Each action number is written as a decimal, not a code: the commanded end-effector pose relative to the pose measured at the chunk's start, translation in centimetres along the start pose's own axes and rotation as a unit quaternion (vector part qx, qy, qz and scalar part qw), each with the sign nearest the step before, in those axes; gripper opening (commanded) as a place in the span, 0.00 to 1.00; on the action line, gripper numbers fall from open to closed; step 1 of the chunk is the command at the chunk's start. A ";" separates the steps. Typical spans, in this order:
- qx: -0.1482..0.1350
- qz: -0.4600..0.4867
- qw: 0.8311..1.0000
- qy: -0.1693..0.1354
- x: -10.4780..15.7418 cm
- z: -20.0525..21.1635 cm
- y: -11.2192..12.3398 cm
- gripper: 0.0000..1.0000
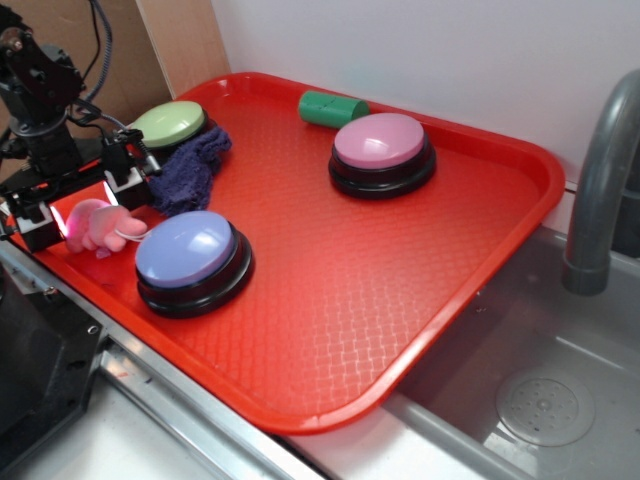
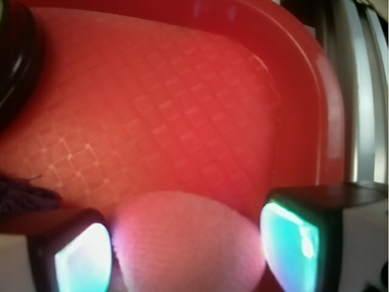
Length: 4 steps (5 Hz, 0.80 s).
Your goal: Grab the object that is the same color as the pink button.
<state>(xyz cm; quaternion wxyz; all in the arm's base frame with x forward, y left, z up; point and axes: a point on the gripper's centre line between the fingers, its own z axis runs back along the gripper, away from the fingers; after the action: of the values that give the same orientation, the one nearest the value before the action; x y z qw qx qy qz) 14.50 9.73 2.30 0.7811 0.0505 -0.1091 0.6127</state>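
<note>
We are seeing the toy (image 2: 188,240) sitting directly between our gripper's (image 2: 187,243) two pads, at the tray's (image 1: 400,300) left edge beside the lavender button (image 1: 190,255). The pads are flanking it closely, seemingly touching both sides; whether we are gripping firmly, we cannot tell.

Red tray (image 1: 480,290), lavender button (image 1: 190,255), green button (image 1: 168,122), purple cloth (image 1: 192,170), green cylinder (image 1: 332,107), grey faucet (image 1: 600,180)

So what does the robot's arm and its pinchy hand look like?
The arm is black and blocky, with black cables looping along it. Its gripper has black fingers with white parts, and pads that glow bluish-green in the wrist view.
</note>
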 end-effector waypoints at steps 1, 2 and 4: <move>-0.011 -0.028 1.000 -0.002 -0.4 0.2 -0.4 0.00; -0.014 -0.042 0.999 -0.001 -0.3 0.3 -0.8 0.00; -0.019 -0.182 0.983 0.010 0.4 3.2 -2.1 0.00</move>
<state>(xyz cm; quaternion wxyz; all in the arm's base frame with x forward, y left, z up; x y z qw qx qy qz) 16.41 8.51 4.81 0.8809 0.0511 -0.0855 0.4627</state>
